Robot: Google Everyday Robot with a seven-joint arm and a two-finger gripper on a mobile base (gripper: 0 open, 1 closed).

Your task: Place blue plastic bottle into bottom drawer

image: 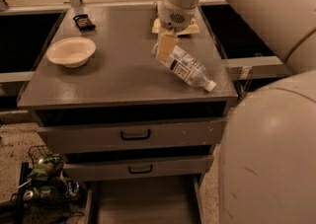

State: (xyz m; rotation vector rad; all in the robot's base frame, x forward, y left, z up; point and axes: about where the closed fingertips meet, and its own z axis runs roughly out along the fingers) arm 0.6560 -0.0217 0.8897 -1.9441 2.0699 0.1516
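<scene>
The blue plastic bottle [187, 68] is tilted over the right part of the grey cabinet top [118, 77], its white cap pointing down and right toward the front edge. My gripper [165, 46] reaches down from the arm above and is shut on the bottle's base end with its tan fingers [166, 44]. I cannot tell whether the cap end touches the top. The bottom drawer [143, 201] stands pulled out at the foot of the cabinet, its flat grey floor showing.
A white bowl [71, 51] sits on the left of the top, a small black object [83, 21] behind it. A tan snack bag [193, 26] lies behind the gripper. Two upper drawers [133, 134] are closed. A wire basket of clutter [47, 178] is on the floor at left. My arm's bulk [269, 159] fills the right.
</scene>
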